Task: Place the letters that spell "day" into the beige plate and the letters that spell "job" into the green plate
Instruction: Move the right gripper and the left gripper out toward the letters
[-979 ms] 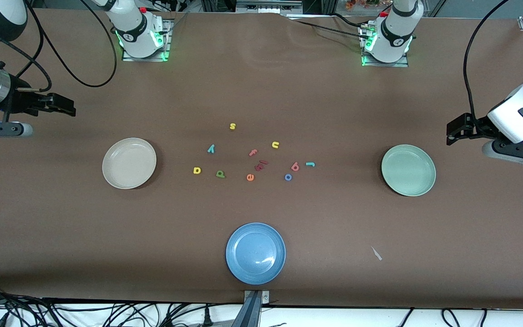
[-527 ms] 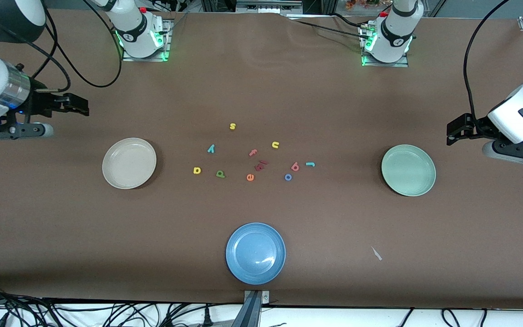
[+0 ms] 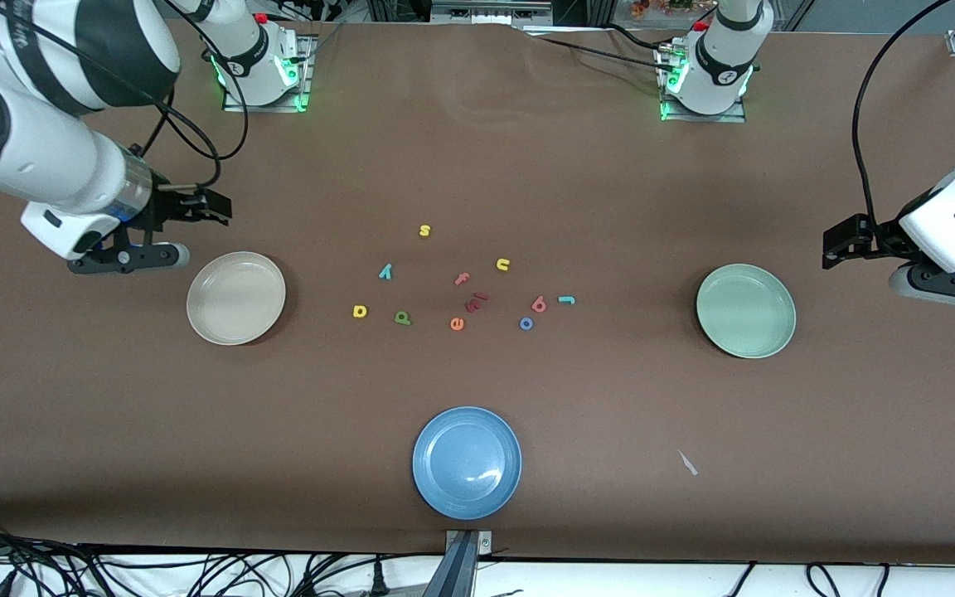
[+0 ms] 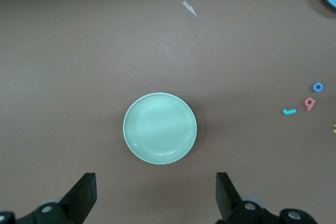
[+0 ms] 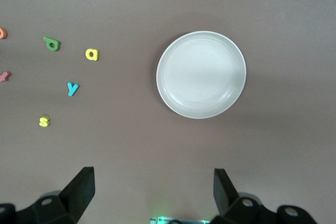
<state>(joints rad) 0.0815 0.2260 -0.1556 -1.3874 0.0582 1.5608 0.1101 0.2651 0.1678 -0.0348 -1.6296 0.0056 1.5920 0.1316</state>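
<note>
Both tools stand open (nothing held): the right tool (image 3: 216, 207) hovers by the beige plate (image 3: 235, 298), the left tool (image 3: 838, 246) by the green plate (image 3: 745, 310).

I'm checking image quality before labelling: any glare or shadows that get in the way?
Front view: a small white glare spot on the blue plate; soft shadows beside the beige plate and green plate. Both wrist views: even light, letters sharp, no glare.

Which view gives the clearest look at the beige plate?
The right wrist view: the beige plate sits near mid-frame, seen from straight above, whole rim unobstructed and nothing in it. The front view shows the plate smaller, toward the right arm's end. The left wrist view does not show it.
</note>
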